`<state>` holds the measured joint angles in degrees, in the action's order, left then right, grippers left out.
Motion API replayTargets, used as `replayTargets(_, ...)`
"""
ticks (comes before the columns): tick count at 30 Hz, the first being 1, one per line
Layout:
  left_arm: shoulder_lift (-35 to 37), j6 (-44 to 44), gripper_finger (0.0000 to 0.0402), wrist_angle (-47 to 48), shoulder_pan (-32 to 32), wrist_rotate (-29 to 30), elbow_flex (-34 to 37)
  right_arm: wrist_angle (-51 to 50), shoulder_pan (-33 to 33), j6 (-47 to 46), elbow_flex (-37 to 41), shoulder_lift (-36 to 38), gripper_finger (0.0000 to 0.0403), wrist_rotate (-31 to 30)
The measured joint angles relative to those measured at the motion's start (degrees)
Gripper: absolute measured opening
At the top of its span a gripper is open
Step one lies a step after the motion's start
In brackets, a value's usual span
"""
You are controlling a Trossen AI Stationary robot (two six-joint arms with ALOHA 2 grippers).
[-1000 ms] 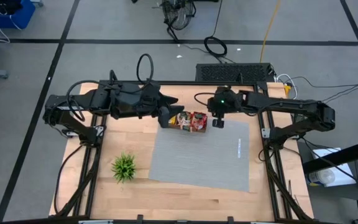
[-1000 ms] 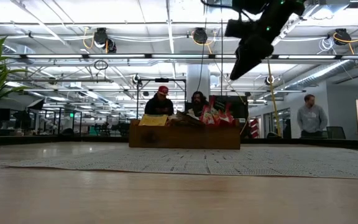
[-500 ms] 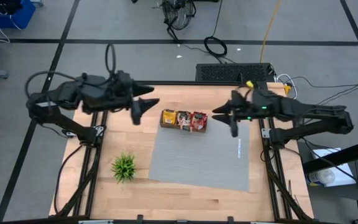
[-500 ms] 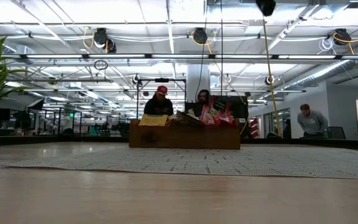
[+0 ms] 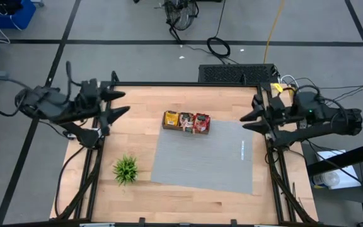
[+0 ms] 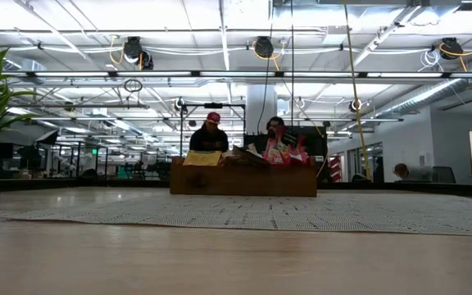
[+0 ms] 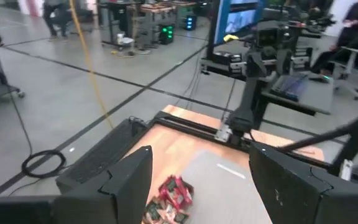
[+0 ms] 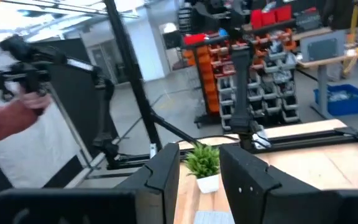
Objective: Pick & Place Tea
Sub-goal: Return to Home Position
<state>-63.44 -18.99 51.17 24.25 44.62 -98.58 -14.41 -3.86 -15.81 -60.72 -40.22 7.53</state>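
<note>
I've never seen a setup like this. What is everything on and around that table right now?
Table: one, pale wood, under everything.
Mat: one, grey, on the table's middle.
Wooden tray: one, brown, at the mat's far edge.
Tea packets: too many to count; yellow, brownish and red, from left to right in the tray's sections.
Plant: one, green, in a white pot, left of the mat.
White strip: one, on the mat's right part.
People: at least three, in the room behind the table.
Left gripper: dark, fingers open and empty, near the table's left edge.
Right gripper: dark, fingers open and empty, near the table's right edge.
</note>
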Motion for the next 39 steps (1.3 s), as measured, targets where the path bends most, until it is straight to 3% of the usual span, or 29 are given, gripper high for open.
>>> replayTargets(5,6.44,-0.63,0.0267,-2.55,3.48,1.27,7.95,5.06,-0.75,0.39,7.87,5.97,0.0105,0.37)
replayTargets(10,12.56,0.38,0.0267,-9.77,4.96,0.95,17.47,17.49,-1.18,0.16,18.93,12.36,0.0104,3.24)
replayTargets(18,21.04,2.14,0.0267,-22.72,5.47,1.05,33.45,23.14,-1.13,-0.97,33.65,22.19,0.0105,3.14)
replayTargets(22,24.99,-1.73,0.0267,-25.91,5.40,6.08,41.54,26.77,-1.13,-0.73,39.46,26.64,0.0105,2.89)
replayTargets(26,28.36,-7.38,0.0267,-26.37,5.40,11.13,48.80,26.57,-1.13,1.46,44.13,31.19,0.0105,-4.20)
replayTargets(32,33.72,-9.63,0.0267,-30.70,5.18,11.84,58.34,25.91,-1.13,6.20,49.27,36.51,0.0105,-11.96)
replayTargets(39,41.44,-9.41,0.0267,-34.72,1.37,3.96,67.00,20.76,-1.09,6.76,51.78,39.88,0.0105,-15.80)
